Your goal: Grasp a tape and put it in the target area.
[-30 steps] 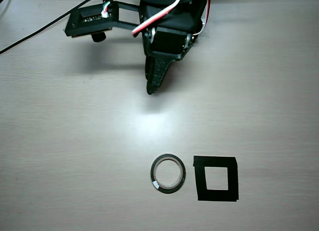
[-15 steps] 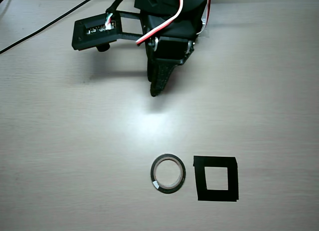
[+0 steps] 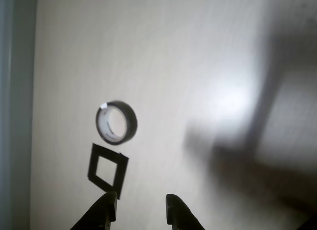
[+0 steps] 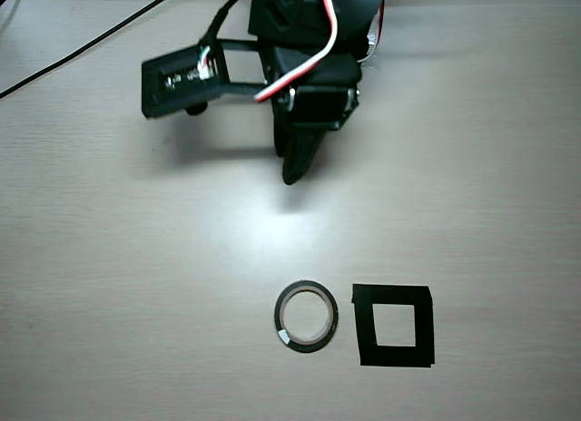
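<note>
In the overhead view, going from the left, a black cable [image 4: 86,47] trails across the top corner of the pale wood worktop [image 4: 109,285]. Next comes the arm's black camera plate [image 4: 182,81], which now sits a little further right and lower than it did a second ago. Beside it the claw [image 4: 295,167] has crept down the picture and slightly right across the last second, closing some of the distance to the roll. Its tip reads as one dark wedge from above, but the wrist view shows the two fingers of the claw [image 3: 141,207] with a clear gap between them and nothing held, so it stands parted and empty.

Lower down, the tape [image 4: 306,315] lies flat on the worktop, unmoved, with the white spot on its rim at the lower left. Just to its right, close but not touching, is the target area [image 4: 393,351], its bare centre empty. In the wrist view the tape [image 3: 116,122] sits above the target area [image 3: 107,165], both well ahead of the claw and left of its line.

The approach is under way but early: the claw is well apart from the roll, so the grasp is not yet begun, and it likely needs to travel on and descend.
</note>
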